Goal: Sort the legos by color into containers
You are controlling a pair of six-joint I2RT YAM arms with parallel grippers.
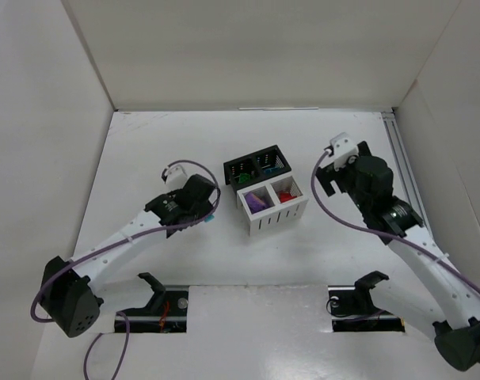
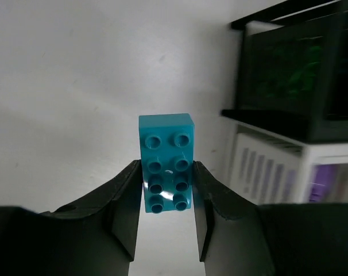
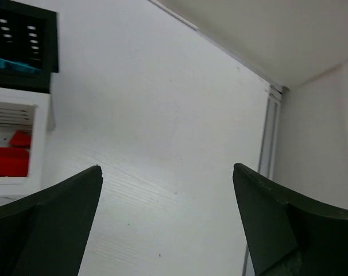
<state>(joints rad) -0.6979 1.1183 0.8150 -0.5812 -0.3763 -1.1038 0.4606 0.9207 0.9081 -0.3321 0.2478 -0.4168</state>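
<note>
My left gripper (image 1: 207, 209) is shut on a teal 2x4 lego (image 2: 166, 164), its fingers pressing the brick's two long sides near its lower end. In the top view the teal lego (image 1: 212, 215) sits at the gripper tip, left of the bins. The black bin (image 1: 257, 166) holds green legos in its left cell and teal ones in its right cell. The white bin (image 1: 273, 207) in front of it holds purple legos on the left and red ones on the right. My right gripper (image 1: 339, 168) is wide open and empty, right of the bins, over bare table (image 3: 168, 172).
White walls enclose the table on the left, back and right. A metal rail (image 3: 269, 138) runs along the right wall. Both bins show at the right of the left wrist view, black (image 2: 294, 86) over white (image 2: 266, 167). Two dark slots lie near the arm bases.
</note>
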